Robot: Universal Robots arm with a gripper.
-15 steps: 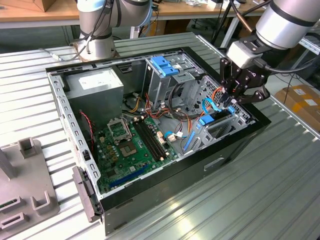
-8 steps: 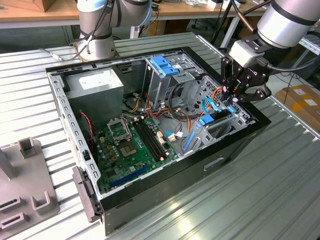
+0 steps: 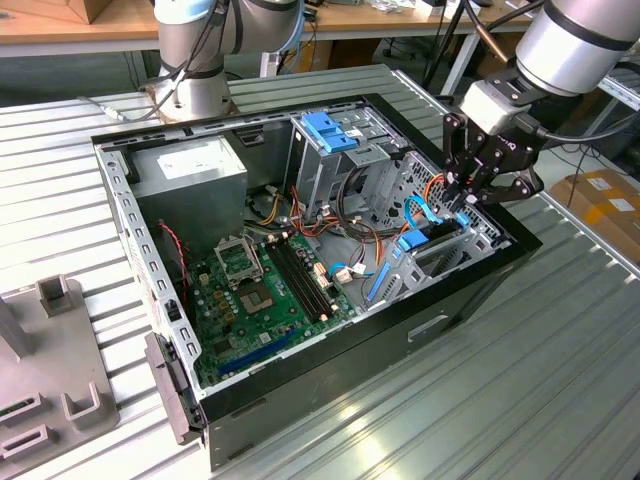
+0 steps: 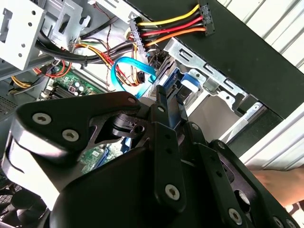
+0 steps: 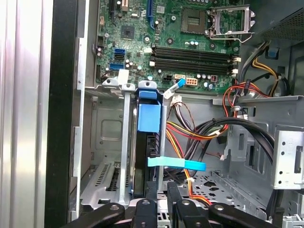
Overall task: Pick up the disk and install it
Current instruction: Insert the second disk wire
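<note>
Robotics lab, ribbed metal workbench point(image 3: 520, 390), opened computer case point(image 3: 300, 330), wooden benches behind

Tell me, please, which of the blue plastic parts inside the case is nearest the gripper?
The blue-railed disk standing on edge in the metal bay directly beneath the gripper; the slotted blue bracket sits farther off, atop the drive cage.

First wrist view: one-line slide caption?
Gripper above the disk edge-on in the case's drive bay, motherboard beyond.

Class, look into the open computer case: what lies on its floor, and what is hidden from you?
Inside the case lie a green motherboard, a grey power supply, cables and drive cages. The gripper reaches into the bay where the blue-railed disk stands; its labelled face is hidden.
</note>
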